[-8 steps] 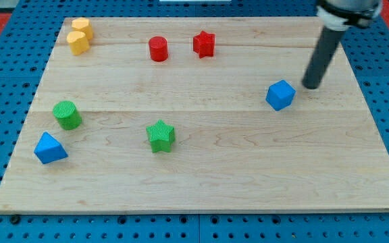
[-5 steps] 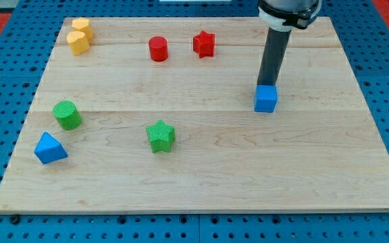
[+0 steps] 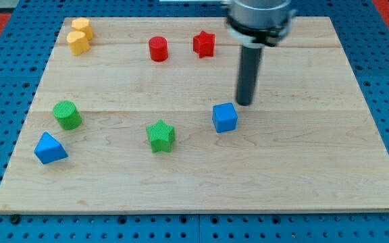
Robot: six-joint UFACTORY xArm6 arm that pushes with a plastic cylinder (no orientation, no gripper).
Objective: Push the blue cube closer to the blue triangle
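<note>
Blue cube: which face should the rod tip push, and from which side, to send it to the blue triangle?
Push the blue cube's right face, coming from the view's right and slightly above. The blue triangle lies far left and a little lower. My tip sits just up-right of the cube, already nearly on that side.

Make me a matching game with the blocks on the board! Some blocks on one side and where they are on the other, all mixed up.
Blocks:
1. blue cube
2. blue triangle
3. red star
4. yellow blocks

Places:
A. view's top left corner
B. just below and left of my tip
C. near the view's left edge, below the green cylinder
D. right of the red cylinder

Pairs: 1-B, 2-C, 3-D, 4-A
</note>
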